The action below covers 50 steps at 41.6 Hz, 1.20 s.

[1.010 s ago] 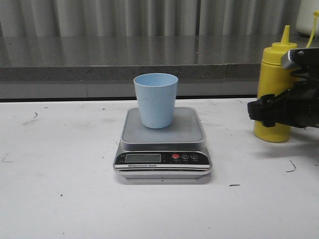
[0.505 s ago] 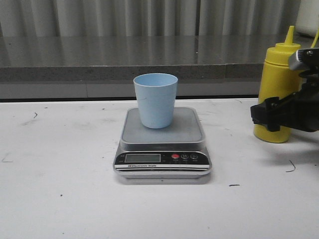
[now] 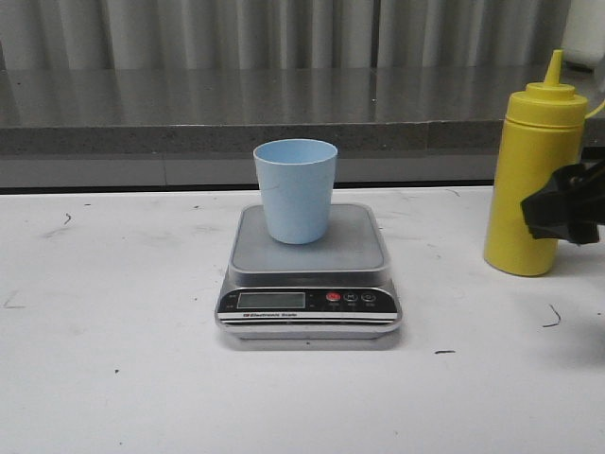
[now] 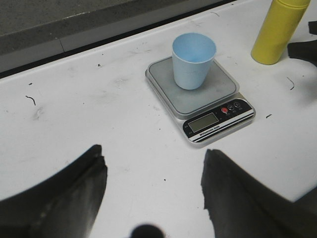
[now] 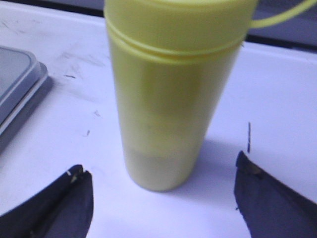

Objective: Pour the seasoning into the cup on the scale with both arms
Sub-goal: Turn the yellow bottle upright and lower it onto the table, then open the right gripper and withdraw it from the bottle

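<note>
The pale blue cup (image 3: 295,190) stands upright on the silver scale (image 3: 308,274) at the table's middle; both also show in the left wrist view, the cup (image 4: 193,60) and the scale (image 4: 208,106). The yellow seasoning bottle (image 3: 532,170) stands upright at the right. My right gripper (image 3: 564,214) is open, close beside the bottle and a little nearer the camera; in the right wrist view the bottle (image 5: 171,94) stands just beyond the open gripper (image 5: 163,178), apart from it. My left gripper (image 4: 153,166) is open and empty, well short of the scale.
A dark grey ledge (image 3: 189,113) runs along the back of the white table (image 3: 113,378). The right arm's black body sits at the front view's right edge.
My right gripper has drawn back to the right, away from the front of the bottle. The bottle still stands about where it was and is now less covered. Cup and scale have not moved.
</note>
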{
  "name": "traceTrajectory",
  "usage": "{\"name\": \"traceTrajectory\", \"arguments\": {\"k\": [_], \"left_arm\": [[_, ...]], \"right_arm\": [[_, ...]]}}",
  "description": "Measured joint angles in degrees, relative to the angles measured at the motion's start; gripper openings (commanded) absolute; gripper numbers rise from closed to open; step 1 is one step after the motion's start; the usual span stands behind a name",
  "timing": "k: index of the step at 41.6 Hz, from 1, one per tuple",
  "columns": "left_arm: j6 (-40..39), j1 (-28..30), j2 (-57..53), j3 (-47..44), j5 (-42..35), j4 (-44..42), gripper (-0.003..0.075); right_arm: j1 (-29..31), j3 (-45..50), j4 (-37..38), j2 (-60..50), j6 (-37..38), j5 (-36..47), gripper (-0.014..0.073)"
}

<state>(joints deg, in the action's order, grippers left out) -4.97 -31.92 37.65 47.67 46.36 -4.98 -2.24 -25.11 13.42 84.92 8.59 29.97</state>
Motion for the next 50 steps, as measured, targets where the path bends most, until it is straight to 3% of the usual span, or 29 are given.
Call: {"name": "traceTrajectory", "arguments": {"k": [12, 17, 23, 33, 50], "left_arm": [[0.0, 0.0, 0.0, 0.0, 0.0, 0.0, 0.0418], [0.0, 0.0, 0.0, 0.0, 0.0, 0.0, 0.0418], [0.0, 0.0, 0.0, 0.0, 0.0, 0.0, 0.0418], [0.0, 0.0, 0.0, 0.0, 0.0, 0.0, 0.0418], [0.0, 0.0, 0.0, 0.0, 0.0, 0.0, 0.0418]], "right_arm": [[-5.8, -4.4, 0.0, -20.8, 7.8, -37.5, 0.0602], [-9.0, -9.8, -0.1, -26.2, 7.2, -56.3, 0.0602], [-11.4, -16.8, -4.2, -30.8, 0.4, -76.7, 0.0602], [-12.0, -18.6, -13.4, -42.4, -8.6, -83.7, 0.0602], [-12.0, -18.0, -15.6, -60.9, -10.1, -87.0, 0.0602]]}}
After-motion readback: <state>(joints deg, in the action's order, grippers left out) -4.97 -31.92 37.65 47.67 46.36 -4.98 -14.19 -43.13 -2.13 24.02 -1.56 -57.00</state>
